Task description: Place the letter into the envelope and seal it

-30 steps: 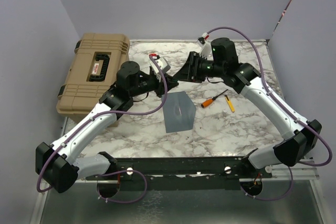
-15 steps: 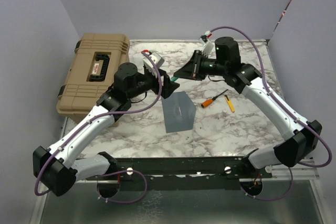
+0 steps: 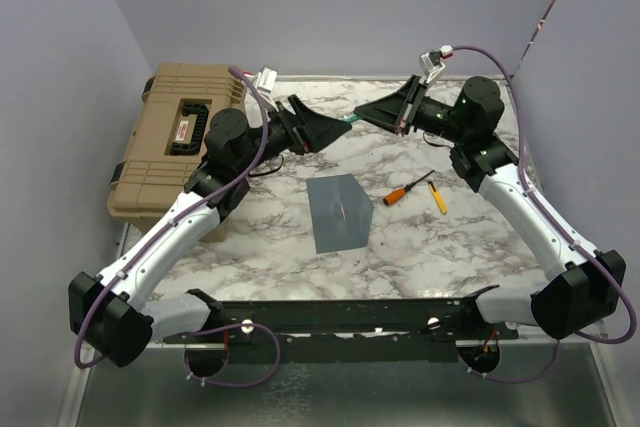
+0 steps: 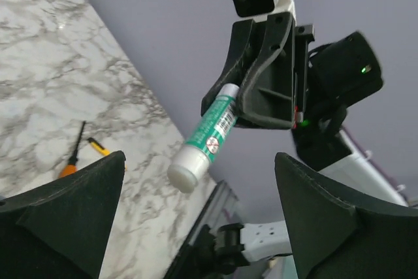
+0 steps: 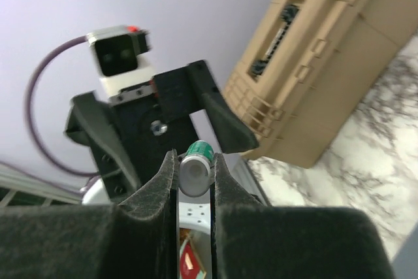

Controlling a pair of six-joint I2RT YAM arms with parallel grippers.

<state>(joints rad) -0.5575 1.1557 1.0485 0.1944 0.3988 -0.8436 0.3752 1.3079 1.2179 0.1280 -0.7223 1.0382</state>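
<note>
Your right end effector [image 5: 194, 157] is clamped on a green glue stick [image 4: 210, 134], your left end effector [image 3: 335, 133] is spread wide facing it, envelope [image 3: 338, 212] flat on the desk [image 3: 450, 237].

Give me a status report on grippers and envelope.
Left gripper open. Right gripper shut on glue stick. Envelope flat on table; letter not in sight. Screwdriver beside it, apart.

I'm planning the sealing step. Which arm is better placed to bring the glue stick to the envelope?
Right, I'd judge. The right arm's fingers are shut on the glue stick, while the left arm's fingers stand open and empty. The envelope lies flat on the table between both arms.
</note>
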